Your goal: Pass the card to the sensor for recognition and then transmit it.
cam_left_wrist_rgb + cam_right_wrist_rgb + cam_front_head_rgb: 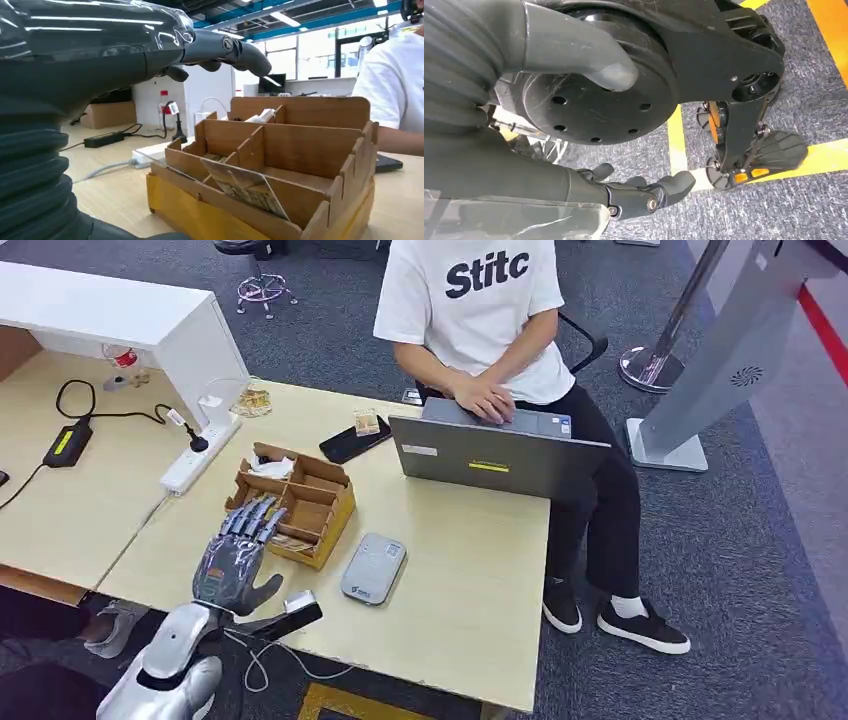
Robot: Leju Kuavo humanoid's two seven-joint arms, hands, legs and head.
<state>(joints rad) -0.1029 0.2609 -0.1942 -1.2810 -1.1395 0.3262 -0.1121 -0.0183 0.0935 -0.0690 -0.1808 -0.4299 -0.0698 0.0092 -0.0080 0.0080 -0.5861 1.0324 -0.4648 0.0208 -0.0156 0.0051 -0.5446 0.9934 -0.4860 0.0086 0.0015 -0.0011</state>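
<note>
A cardboard organiser box with several compartments stands on the light wooden table. A printed card leans in its nearest compartment, also seen as a pale edge of the card from above. My left hand hovers just before the box, its fingers stretched out above the compartments and holding nothing. The grey sensor pad lies flat on the table to the right of the box. My right hand hangs at my side over the carpet, fingers loosely apart and holding nothing.
A person in a white shirt sits across the table typing on a grey laptop. A black phone, a white power strip, a black adapter and a white cabinet lie behind the box.
</note>
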